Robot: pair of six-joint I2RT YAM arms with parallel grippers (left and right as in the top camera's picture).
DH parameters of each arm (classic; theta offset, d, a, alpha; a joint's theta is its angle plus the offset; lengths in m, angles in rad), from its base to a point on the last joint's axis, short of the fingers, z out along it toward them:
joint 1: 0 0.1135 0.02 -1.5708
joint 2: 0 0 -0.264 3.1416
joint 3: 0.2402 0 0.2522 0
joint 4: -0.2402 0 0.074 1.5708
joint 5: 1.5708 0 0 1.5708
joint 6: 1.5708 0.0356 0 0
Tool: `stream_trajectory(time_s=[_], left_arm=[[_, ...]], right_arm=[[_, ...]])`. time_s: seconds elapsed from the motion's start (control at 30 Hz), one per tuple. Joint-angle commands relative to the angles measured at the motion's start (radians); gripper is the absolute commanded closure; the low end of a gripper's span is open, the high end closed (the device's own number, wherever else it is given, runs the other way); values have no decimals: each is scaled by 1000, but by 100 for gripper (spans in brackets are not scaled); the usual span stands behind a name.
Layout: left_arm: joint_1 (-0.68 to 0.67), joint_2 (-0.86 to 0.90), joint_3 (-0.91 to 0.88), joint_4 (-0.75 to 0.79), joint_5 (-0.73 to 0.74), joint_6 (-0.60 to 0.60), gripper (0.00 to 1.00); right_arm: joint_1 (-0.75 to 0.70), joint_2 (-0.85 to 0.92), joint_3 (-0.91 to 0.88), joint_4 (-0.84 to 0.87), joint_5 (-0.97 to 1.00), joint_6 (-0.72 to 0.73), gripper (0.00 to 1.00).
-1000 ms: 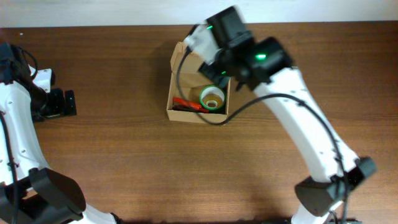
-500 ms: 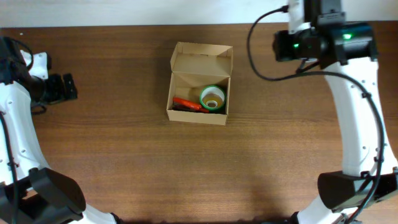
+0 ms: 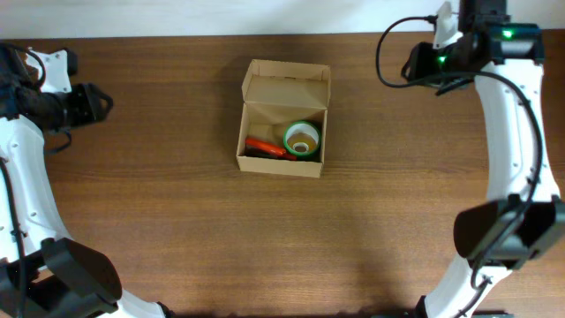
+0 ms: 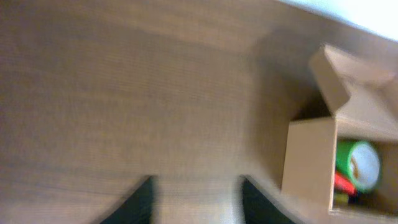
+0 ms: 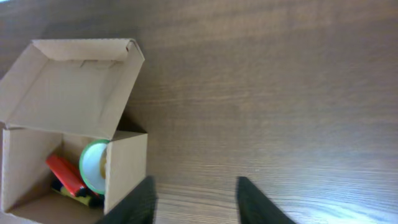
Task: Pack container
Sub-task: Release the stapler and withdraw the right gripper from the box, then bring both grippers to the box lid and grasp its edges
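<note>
Brown cardboard container near the middle of the wooden table, seen from overhead, lid flap open toward the far edge. Holds a green tape roll and a red item. Well apart from the left gripper, far at the left edge.

From the left wrist, blurred: fingers spread, nothing between them; container ahead to the right, not touched.

From the right wrist: right gripper spread and empty; container ahead to the left, apart.
</note>
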Motion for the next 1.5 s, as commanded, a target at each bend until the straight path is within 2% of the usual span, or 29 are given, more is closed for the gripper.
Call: stream_trajectory(time_s=[0.0, 0.03, 0.07, 0.13, 0.23, 0.33, 0.47, 0.63, 0.77, 0.93, 1.47], left_arm=[[-1, 2, 1, 54, 36, -121, 77], [-1, 8, 1, 77, 45, -154, 82], [-1, 17, 1, 101, 82, -163, 85], [-2, 62, 1, 156, 219, -163, 93], [-9, 141, 1, 220, 351, -202, 98], [-26, 252, 1, 319, 493, -296, 98], [-74, 397, 1, 527, 644, -520, 99], [-164, 490, 3, 806, 728, -701, 99], [-224, 549, 24, 962, 782, -825, 98], [-280, 631, 57, 975, 826, -846, 99], [-346, 752, 58, 895, 807, -853, 99]], right_arm=[[0, 38, 8, -1, -50, 14, 82], [0, 51, 8, 0, -50, 14, 94], [0, 63, 8, 4, -50, 18, 97], [0, 85, 8, 32, -66, 21, 96], [0, 107, 8, 83, -77, 58, 96], [0, 127, 8, 140, -82, 94, 96], [0, 165, 8, 177, -123, 127, 96], [0, 230, 8, 179, -187, 134, 96], [0, 293, 8, 188, -298, 133, 97], [0, 373, 8, 213, -466, 149, 97], [46, 423, 7, 272, -541, 151, 96]])
